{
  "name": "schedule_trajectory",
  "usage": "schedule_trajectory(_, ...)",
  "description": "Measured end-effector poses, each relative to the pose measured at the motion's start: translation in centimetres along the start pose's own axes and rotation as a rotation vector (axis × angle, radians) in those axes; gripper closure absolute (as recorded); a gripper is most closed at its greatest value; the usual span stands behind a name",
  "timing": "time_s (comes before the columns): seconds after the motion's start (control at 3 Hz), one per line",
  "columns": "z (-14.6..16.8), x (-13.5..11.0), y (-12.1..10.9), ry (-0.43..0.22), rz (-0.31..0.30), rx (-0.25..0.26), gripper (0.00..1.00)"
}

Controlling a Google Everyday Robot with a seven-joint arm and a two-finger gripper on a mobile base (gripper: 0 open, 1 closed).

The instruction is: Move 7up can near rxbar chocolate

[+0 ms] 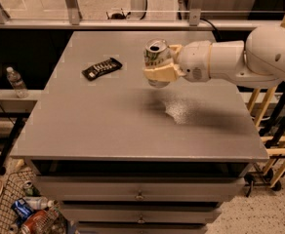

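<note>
Grey laminate covers the table (108, 126), a broad square top on a cabinet of drawers (140, 196). From where I stand most of it lies bare. The white arm (259, 57) reaches in from the right edge, and at its end the cream-coloured gripper (158, 73) hangs over the middle-back part of the top. Its fingers (167, 73) are closed round the lower half of the 7up can (156, 52), which stands upright in the grasp with its pull-tab top showing. The can looks lifted off the surface, since a soft shadow sits on the grey below it and a little towards the front.

The rxbar chocolate (102, 68) lies flat to the left of the can, turned at a slant, its black wrapper showing rows of white lettering. It rests well in from the left edge and well back from the front one. Between bar and can there is an open strip of table, and the whole front half of the top is open too, apart from a pale patch of glare (179, 111) right of centre.

Off the table, a water bottle (16, 82) stands on a low ledge to the left. A wire basket (6, 204) with crushed cans sits on the floor by the front left corner. A yellow wooden frame (279, 130) stands just beside the right edge, under the arm.
</note>
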State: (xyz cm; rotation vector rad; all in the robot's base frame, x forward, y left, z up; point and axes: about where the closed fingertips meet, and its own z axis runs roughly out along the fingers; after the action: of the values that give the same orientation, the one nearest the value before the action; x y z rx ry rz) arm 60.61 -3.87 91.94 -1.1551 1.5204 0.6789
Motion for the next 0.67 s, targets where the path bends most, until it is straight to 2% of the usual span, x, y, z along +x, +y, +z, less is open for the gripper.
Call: schedule_trajectory(0.67, 5.2, -0.3, -2.6, 0.026, 0.077, 0.043, 1.00)
